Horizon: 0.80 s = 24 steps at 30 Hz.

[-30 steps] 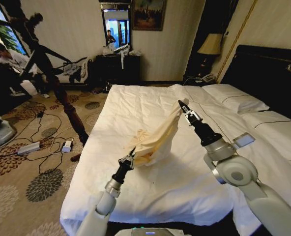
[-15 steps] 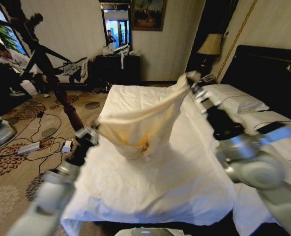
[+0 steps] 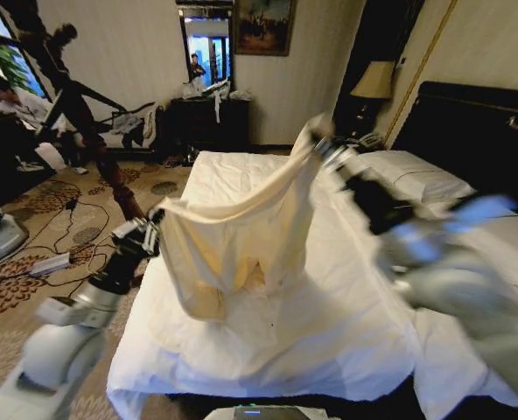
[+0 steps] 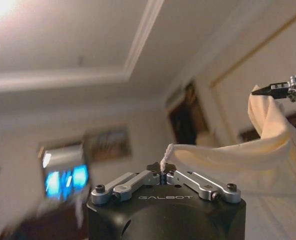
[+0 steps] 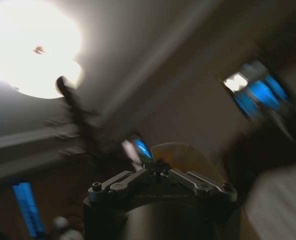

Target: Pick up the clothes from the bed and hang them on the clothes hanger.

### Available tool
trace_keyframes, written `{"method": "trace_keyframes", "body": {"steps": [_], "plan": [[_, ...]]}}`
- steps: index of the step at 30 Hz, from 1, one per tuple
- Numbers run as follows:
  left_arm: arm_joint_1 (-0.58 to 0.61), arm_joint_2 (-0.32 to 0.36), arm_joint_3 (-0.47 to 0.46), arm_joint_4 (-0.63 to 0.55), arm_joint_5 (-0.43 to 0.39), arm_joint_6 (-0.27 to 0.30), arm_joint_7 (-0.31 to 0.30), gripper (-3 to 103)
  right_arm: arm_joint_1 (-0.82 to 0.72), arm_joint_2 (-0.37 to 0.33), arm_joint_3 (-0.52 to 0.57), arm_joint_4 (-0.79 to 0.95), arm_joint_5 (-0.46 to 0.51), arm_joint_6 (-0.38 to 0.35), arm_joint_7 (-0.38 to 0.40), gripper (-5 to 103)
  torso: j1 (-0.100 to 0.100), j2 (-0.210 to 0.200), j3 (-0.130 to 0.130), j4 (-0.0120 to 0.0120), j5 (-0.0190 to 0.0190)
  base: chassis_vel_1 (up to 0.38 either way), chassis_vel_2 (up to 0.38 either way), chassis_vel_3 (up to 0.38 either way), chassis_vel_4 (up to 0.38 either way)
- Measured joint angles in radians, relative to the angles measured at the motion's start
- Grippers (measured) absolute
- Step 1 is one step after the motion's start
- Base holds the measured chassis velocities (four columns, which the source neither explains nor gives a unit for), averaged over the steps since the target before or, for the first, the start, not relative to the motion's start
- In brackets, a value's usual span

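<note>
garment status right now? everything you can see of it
The garment is a soft, pale cream cloth, wrinkled and limp. It hangs stretched between both grippers above the bed: the left gripper pinches one corner lower down, the right gripper pinches the other corner higher up, so the top edge slopes. The middle sags in folds toward the white duvet; whether the lowest folds touch it cannot be told.

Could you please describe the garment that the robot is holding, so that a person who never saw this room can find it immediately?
Look at the bed with its white duvet. Above it, the cream garment hangs stretched between the left gripper and the right gripper, each shut on one end. Its yellowish tone, and being lifted in the air, sets it apart from the white bedding.
</note>
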Motion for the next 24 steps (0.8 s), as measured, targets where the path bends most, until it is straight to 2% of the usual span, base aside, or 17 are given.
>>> {"method": "trace_keyframes", "body": {"steps": [1,2,3,4,5,6,9,10,12,13,16,17,18,20,22,23,24], "plan": [[-0.004,-0.004,0.011,0.047,0.005,0.009,0.0,0,0.033,0.058,-0.064,-0.065,-0.018,-0.023,0.049,0,0.0,0.0,0.0,0.0002,-0.0003,0.0,0.0,0.0,0.0],[-0.004,-0.004,0.011,0.047,0.005,0.009,0.0,0,0.033,0.058,-0.064,-0.065,-0.018,-0.023,0.049,0,0.0,0.0,0.0,0.0002,-0.0003,0.0,0.0,0.0,0.0],[-0.011,-0.012,0.032,0.11,0.012,0.019,-0.005,0,0.067,0.126,-0.136,-0.159,-0.044,-0.048,0.12,0,0.0,0.0,0.0,0.0009,-0.0006,0.0,0.0,0.0,0.0],[-0.012,-0.013,0.034,0.115,0.012,0.02,-0.005,0,0.071,0.134,-0.145,-0.171,-0.047,-0.051,0.129,0,0.0,0.0,0.0,0.001,-0.0007,0.0,0.0,0.0,0.0],[-0.019,-0.032,0.069,0.184,0.014,0.039,-0.012,0,0.095,0.202,-0.207,-0.273,-0.07,-0.095,0.204,0,0.0,0.0,0.0,0.0009,-0.0009,0.0,0.0,0.0,0.0],[-0.022,-0.044,0.089,0.21,0.016,0.045,-0.012,0,0.1,0.225,-0.224,-0.308,-0.08,-0.117,0.236,-1,0.0,0.0,0.0,0.0004,-0.0005,0.0,0.0,0.0,0.0],[-0.03,-0.083,0.143,0.273,0.032,0.053,-0.011,0,0.104,0.278,-0.258,-0.374,-0.092,-0.175,0.297,9,0.0,0.0,0.0,-0.0005,-0.0008,0.0,0.0,0.0,0.0],[-0.035,-0.109,0.169,0.313,0.043,0.055,-0.016,0,0.102,0.304,-0.269,-0.398,-0.096,-0.206,0.326,15,0.0,0.0,0.0,-0.0005,-0.0004,0.0,0.0,0.0,0.0],[-0.038,-0.128,0.183,0.342,0.053,0.056,-0.022,0,0.098,0.319,-0.272,-0.408,-0.098,-0.23,0.353,15,0.0,0.0,0.0,-0.0003,-0.0005,0.0,0.0,0.0,0.0],[-0.043,-0.149,0.193,0.379,0.065,0.06,-0.036,0,0.092,0.336,-0.272,-0.411,-0.098,-0.263,0.389,20,0.0,0.0,0.0,-0.0002,-0.0008,0.0,0.0,0.0,0.0],[-0.06,-0.189,0.19,0.456,0.094,0.07,-0.071,0,0.073,0.346,-0.256,-0.381,-0.094,-0.351,0.49,31,0.0,0.0,0.0,0.0003,-0.0004,0.0,0.0,0.0,0.0],[-0.067,-0.202,0.182,0.487,0.101,0.078,-0.088,0,0.063,0.332,-0.245,-0.351,-0.077,-0.403,0.54,37,0.0,0.0,0.0,0.0001,-0.0004,0.0,0.0,0.0,0.0],[-0.067,-0.202,0.182,0.487,0.101,0.078,-0.088,0,0.063,0.332,-0.245,-0.351,-0.077,-0.403,0.54,37,0.0,0.0,0.0,0.0001,-0.0004,0.0,0.0,0.0,0.0],[-0.078,-0.217,0.167,0.534,0.109,0.091,-0.113,0,0.031,0.284,-0.217,-0.271,-0.016,-0.506,0.637,47,0.0,0.0,0.0,-0.0004,-0.0002,0.0,0.0,0.0,0.0],[-0.084,-0.228,0.152,0.559,0.115,0.096,-0.127,0,-0.007,0.239,-0.182,-0.199,0.047,-0.562,0.682,58,0.0,0.0,0.0,-0.0005,-0.0003,0.0,0.0,0.0,0.0],[-0.084,-0.228,0.152,0.559,0.115,0.096,-0.127,0,-0.007,0.239,-0.182,-0.199,0.047,-0.562,0.682,58,0.0,0.0,0.0,-0.0005,-0.0003,0.0,0.0,0.0,0.0],[-0.085,-0.231,0.148,0.564,0.117,0.098,-0.13,0,-0.02,0.226,-0.168,-0.176,0.076,-0.575,0.694,63,0.0,0.0,0.0,-0.0005,-0.0003,0.0,0.0,0.0,0.0]]}}
